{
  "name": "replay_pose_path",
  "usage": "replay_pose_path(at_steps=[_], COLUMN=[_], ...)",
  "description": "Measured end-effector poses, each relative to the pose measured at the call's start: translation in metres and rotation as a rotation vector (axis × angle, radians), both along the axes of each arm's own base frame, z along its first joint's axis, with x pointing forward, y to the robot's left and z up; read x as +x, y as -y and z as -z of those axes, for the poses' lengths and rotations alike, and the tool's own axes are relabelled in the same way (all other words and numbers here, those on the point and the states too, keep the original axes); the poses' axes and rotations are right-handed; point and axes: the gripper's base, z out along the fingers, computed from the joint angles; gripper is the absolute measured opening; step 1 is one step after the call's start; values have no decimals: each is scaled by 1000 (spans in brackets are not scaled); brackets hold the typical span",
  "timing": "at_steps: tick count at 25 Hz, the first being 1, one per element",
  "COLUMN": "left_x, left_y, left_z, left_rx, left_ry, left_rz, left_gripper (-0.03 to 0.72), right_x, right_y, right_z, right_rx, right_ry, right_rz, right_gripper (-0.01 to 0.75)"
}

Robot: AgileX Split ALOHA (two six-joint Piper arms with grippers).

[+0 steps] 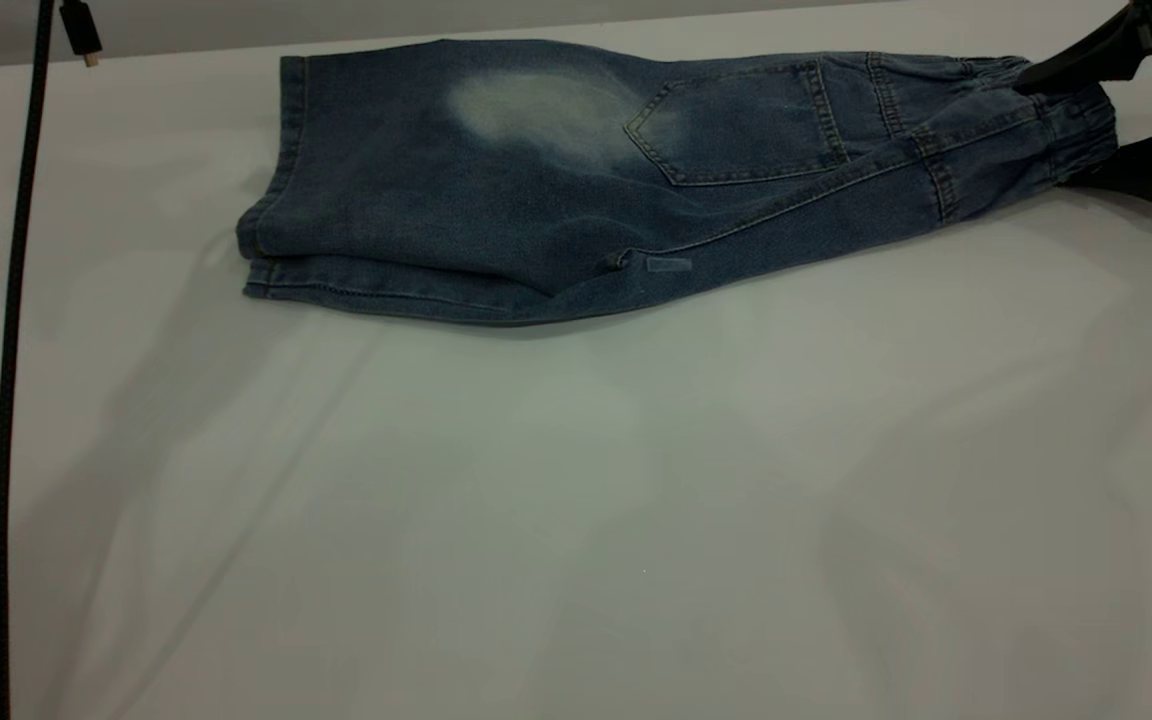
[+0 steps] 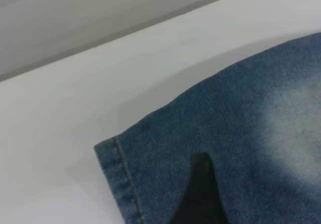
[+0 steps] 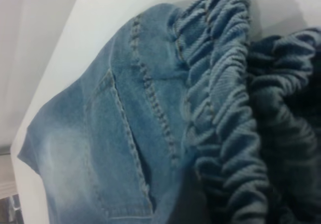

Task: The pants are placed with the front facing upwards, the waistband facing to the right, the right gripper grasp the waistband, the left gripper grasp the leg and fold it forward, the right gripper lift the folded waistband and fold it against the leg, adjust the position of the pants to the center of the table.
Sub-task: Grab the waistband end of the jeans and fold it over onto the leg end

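Right tool [image 1: 1101, 120] at the far right edge of the scene, its two black fingers spread above and below the waistband [image 1: 1056, 110] with the gathered denim between them; whether they are pressed onto the cloth cannot be told. Pants [image 1: 556, 180] lie folded lengthwise on the far part of the white surface [image 1: 576, 500], leg hems to the left, waistband to the right, a patch pocket [image 1: 746, 125] and a pale faded patch [image 1: 536, 110] facing up. Left tool: one dark fingertip [image 2: 200, 194] shows over the leg near the hem [image 2: 120, 179]; its state cannot be told. Black cable [image 1: 11, 380] hangs at far left.
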Motion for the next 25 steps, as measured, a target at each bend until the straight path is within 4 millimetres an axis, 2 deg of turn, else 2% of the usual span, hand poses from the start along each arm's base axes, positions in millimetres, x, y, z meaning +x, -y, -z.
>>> replay_pose_path(at_steps=[6,9,11,17,21,25], left_x=[-4,-5,-4,7,16,22], left_y=[4,14,24,62,90,115], left_z=[3,-2,-6,-20,-22,-11], left_rx=[5,3,4,6,17,52], left_ry=[-43,-47,-61,-121,-173,-228], left_rz=[18,45,75,182,257,326], left_gripper=[524,524,524,524,524,524], right_x=[-1,-2,-2,-2,-3,-3], right_y=[-1,-4,-5,-6,-8,-10], right_z=[0,-2,-4,-5,-7,-10], right_rx=[0,31,45,64,87,114], right_ry=[9,30,35,41,49,58], right_rz=[-23,-51,-59,-66,-79,-95], right_gripper=[210,71,48,48,48,48])
